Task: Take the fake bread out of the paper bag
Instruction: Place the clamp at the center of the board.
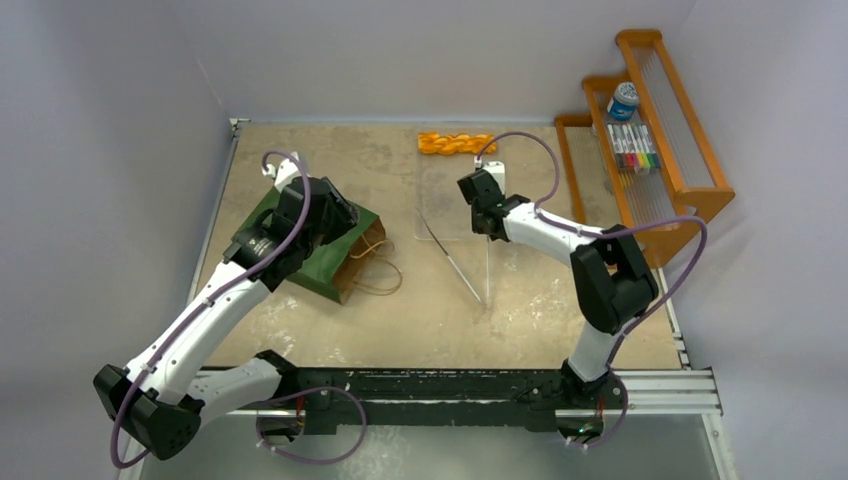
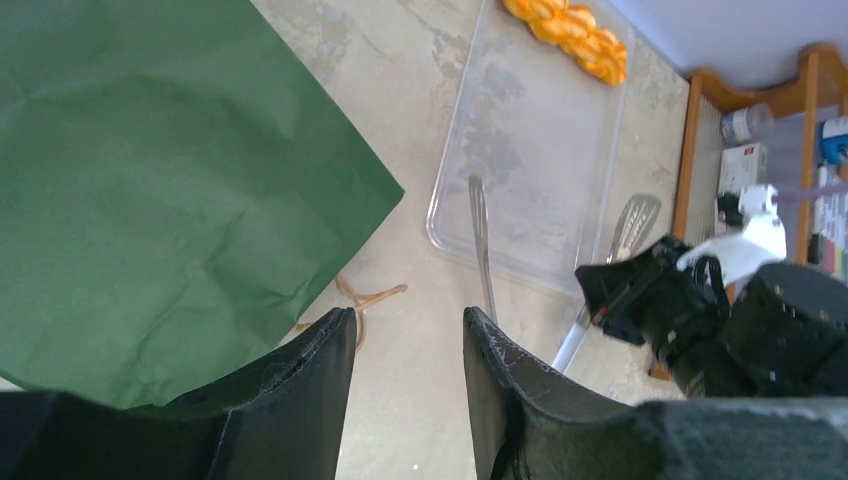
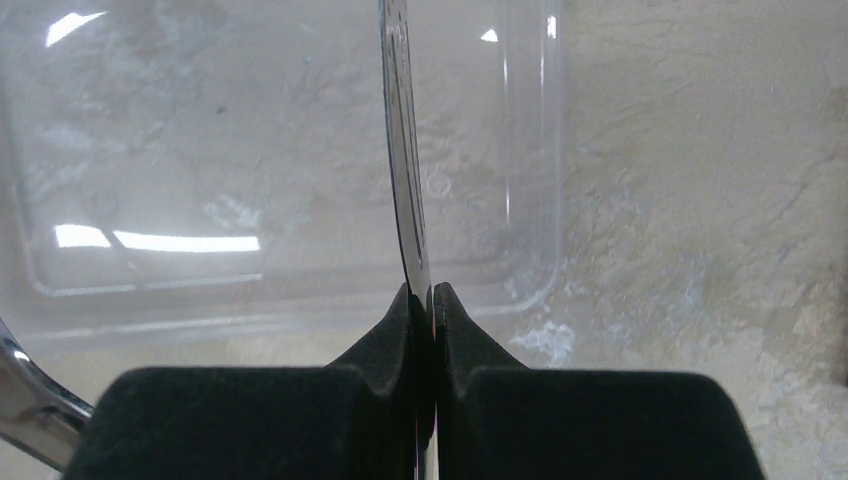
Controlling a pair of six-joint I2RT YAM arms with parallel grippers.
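The left gripper (image 2: 405,325) hangs over the paper bag (image 2: 150,180) with its jaws partly apart and nothing between them; the bag lies flat at 9 o'clock on the table (image 1: 400,320), its cord handles (image 1: 375,270) trailing toward 4 o'clock. The right gripper (image 3: 432,292) is pinched tight on one thin arm of the metal tongs (image 3: 400,150) above the clear tray (image 3: 200,150). One piece of the fake bread (image 1: 455,143), an orange braided stick, lies at 12 o'clock by the table's far edge, inside the tray's far end and well apart from the bag.

Our left tool (image 2: 405,325) hangs half open near the surface's (image 1: 420,325) left edge; our right tool (image 3: 432,292) pinches the tongs (image 3: 405,150) tight, mid-surface.
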